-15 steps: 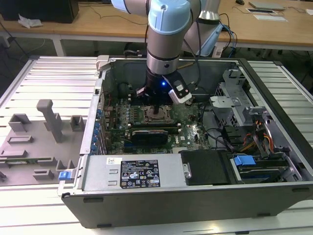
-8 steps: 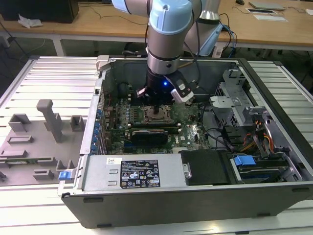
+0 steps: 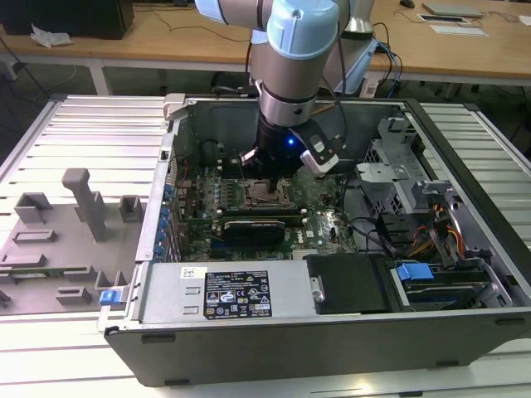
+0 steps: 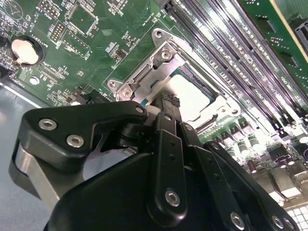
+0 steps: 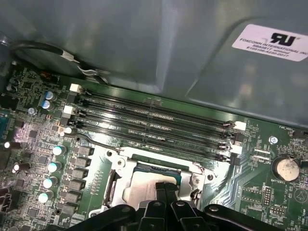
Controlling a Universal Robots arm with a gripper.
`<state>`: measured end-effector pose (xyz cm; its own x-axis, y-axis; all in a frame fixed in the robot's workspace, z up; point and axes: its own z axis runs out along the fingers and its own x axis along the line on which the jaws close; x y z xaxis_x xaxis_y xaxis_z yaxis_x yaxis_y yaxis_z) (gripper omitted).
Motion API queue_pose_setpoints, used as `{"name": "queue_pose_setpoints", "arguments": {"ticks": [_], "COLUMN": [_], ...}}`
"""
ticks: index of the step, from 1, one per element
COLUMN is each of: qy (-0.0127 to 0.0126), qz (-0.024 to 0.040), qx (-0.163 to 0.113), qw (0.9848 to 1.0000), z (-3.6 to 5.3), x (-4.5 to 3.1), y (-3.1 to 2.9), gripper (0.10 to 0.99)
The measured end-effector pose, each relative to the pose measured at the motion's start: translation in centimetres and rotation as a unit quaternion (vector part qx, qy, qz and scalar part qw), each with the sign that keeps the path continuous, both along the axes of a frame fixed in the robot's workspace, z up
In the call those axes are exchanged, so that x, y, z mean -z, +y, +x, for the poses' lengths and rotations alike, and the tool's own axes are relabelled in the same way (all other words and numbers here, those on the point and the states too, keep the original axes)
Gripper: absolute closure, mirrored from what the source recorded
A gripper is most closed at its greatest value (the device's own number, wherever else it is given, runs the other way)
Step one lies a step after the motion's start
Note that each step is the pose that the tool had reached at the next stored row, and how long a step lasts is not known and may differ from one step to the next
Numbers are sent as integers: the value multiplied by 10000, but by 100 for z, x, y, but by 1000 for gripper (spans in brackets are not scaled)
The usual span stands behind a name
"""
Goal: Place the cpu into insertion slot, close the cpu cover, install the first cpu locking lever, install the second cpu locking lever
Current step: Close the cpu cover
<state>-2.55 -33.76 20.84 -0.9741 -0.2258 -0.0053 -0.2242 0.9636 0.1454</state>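
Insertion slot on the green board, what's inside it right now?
The cpu, silver-grey top showing, lies inside the insertion slot. The hand hangs right over it and covers part of the cpu, so its seating there can't be seen.

A ribbed metal table (image 3: 91, 133) of pale slats takes up the foreground, with grey plastic blocks (image 3: 58, 240) standing near its edge at the exterior view's left. Behind it runs a wooden desk (image 3: 166, 41) on white legs (image 3: 98, 79), carrying a black box (image 3: 66, 16) and crumpled white paper (image 3: 48, 36). Dark floor (image 3: 33, 79) shows beneath.
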Motion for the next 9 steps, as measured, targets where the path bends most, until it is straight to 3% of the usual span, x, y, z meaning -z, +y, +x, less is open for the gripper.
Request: {"name": "queue_pose_setpoints", "arguments": {"ticks": [9], "qy": [2], "qz": [-4], "qx": [0], "qw": [10000], "z": [1], "x": [28], "y": [-8], "gripper": [980]}}
